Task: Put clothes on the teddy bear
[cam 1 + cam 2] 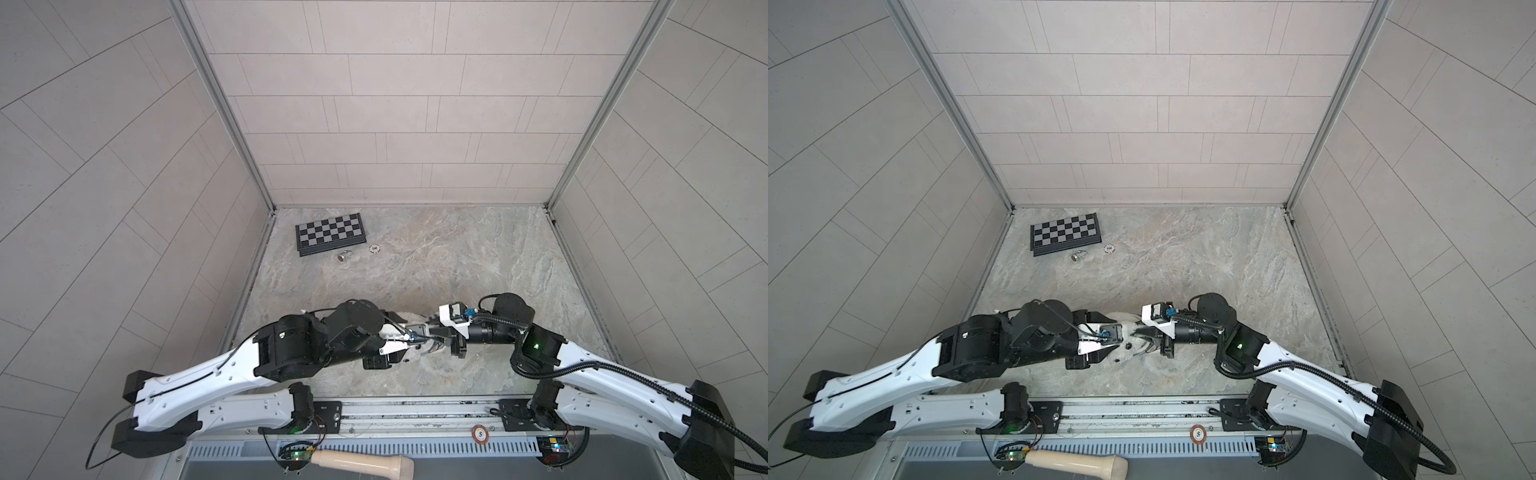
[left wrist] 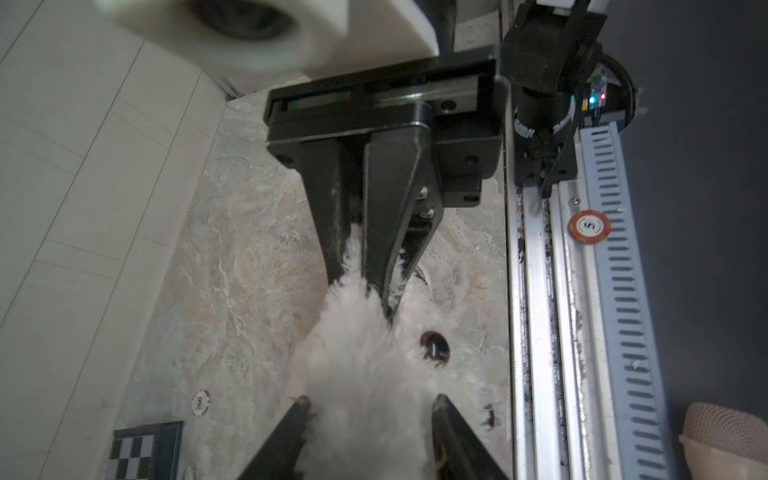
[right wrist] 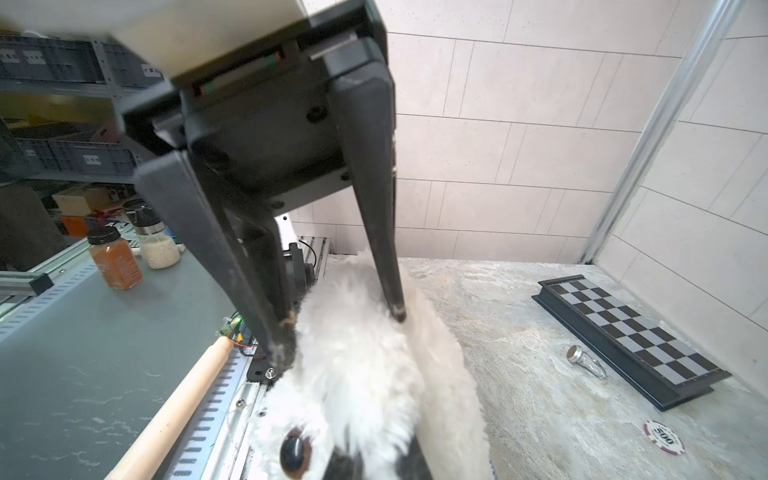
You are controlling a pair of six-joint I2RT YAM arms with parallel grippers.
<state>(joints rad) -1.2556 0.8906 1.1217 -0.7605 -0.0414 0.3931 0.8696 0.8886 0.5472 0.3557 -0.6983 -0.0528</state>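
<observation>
fluffy white plush teddy bear (image 1: pixel 1123 354) lower centre in both top views, on grey marbled worktop (image 1: pixel 457 257). right end effector (image 2: pixel 388 303) clenched on its fur; left end effector (image 3: pixel 340 337) released, astride head. advice: left regrasp body, not loose fur.

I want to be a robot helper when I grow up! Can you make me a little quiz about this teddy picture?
1. True or false: the teddy bear lies right beside the chessboard.
2. Fill in: the left hand has its jaws ____, one finger on each side of the bear's fur.
3. Which hand pinches the bear's fur? A) left hand B) right hand C) neither

Key: 1 false, the bear is at the near edge between the two hands and the board is in the far corner; 2 open; 3 B.
</observation>
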